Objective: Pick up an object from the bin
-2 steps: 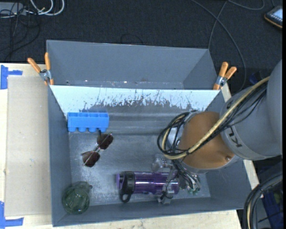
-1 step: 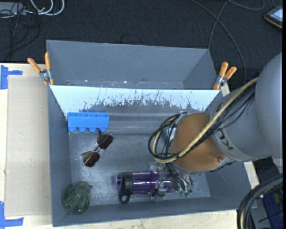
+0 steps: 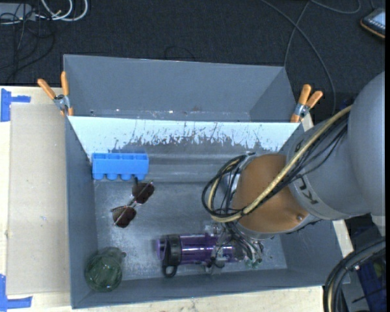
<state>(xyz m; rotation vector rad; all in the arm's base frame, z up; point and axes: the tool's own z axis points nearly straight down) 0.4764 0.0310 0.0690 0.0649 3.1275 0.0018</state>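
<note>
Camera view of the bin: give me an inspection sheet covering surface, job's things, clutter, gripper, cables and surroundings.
Surface: grey metal bin, floor speckled, pale scuffs along the back wall.
Job's things: purple cylinder with a black cap, lying on its side near the front wall.
Clutter: blue block at back left; sunglasses left of centre; green glass jar in the front-left corner. All lie apart.
Gripper: gripper low at the purple cylinder's right end, under the orange wrist cover.
Cables: black and yellow loops at the wrist.
Surroundings: dark floor behind the bin, loose cords on it.
</note>
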